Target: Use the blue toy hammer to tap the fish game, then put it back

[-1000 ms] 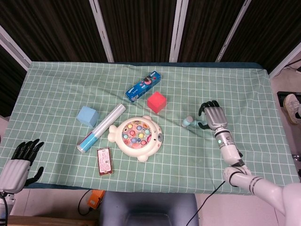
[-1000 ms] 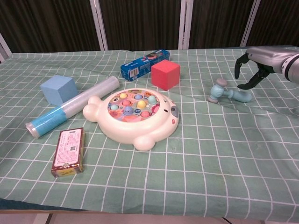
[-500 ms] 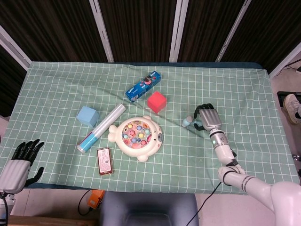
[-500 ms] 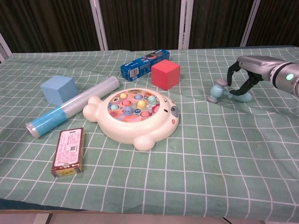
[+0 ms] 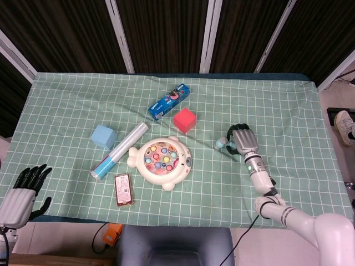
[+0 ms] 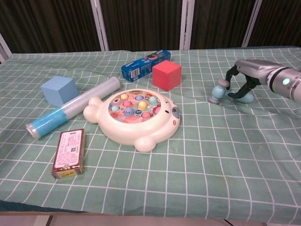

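Left hand (image 5: 21, 191): off the table's near-left corner, fingers spread apart, holding nothing; seen in the head view only.
Blue cube (image 6: 59, 90): far-left on the green checked tablecloth (image 6: 225, 155), just beside the tube's middle.
Clear tube (image 6: 74, 113): lies diagonally, blue-filled lower end toward the near-left, upper end close to the fish game's tail.
Card box (image 6: 69, 153): small reddish pack lying flat, near edge, left of the fish game.
Fish game (image 6: 134, 117): cream fish-shaped toy at table centre, coloured pegs in its round face.
Blue carton (image 6: 145, 65): flat behind the fish game, just left of the red cube.
Red cube (image 6: 166, 75): upright behind the fish game's right side.
Blue toy hammer (image 6: 229, 93): lying on the cloth, right of the fish game and well apart from it; head points left.
Right hand (image 6: 242, 80): arched over the hammer handle, fingers curled down around it; whether the grip is closed on it cannot be told.
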